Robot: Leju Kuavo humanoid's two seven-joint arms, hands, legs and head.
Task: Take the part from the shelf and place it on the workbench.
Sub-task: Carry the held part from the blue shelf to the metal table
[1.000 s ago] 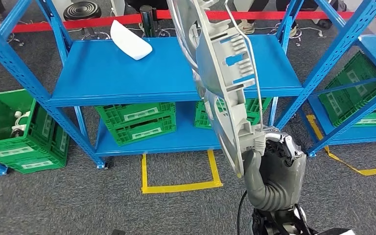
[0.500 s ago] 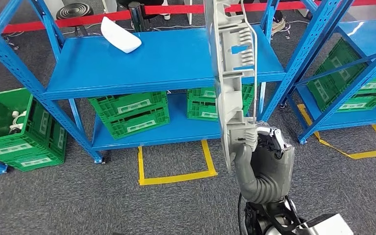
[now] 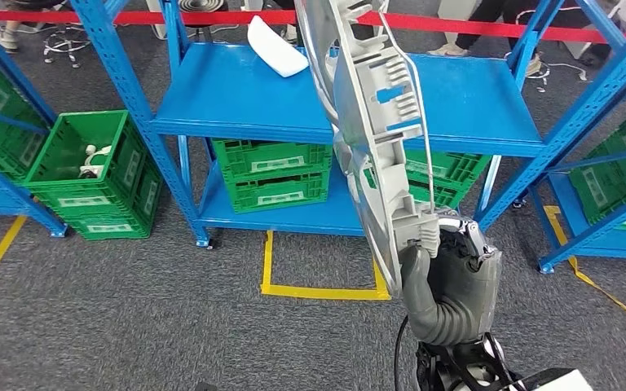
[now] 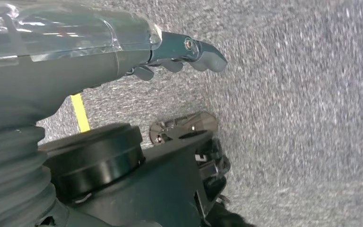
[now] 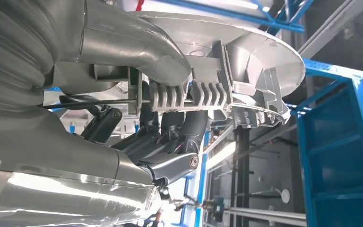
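We see right hand [image 3: 448, 269] raised in front of the blue shelf [image 3: 236, 90], fingers clamped on grey part [image 3: 375, 138], held upright. Left hand [image 4: 179, 52] hangs, fingers loosely apart, w/ nothing held.

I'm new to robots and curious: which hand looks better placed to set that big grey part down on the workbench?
The right hand: it already grips the grey part by its lower end, holding it upright. The left hand hangs by the floor, holding nothing.

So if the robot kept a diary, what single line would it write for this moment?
stage: carrying | right hand: grips grey part by its lower end, upright | left hand: holds nothing, over carpet | blue shelf: white piece
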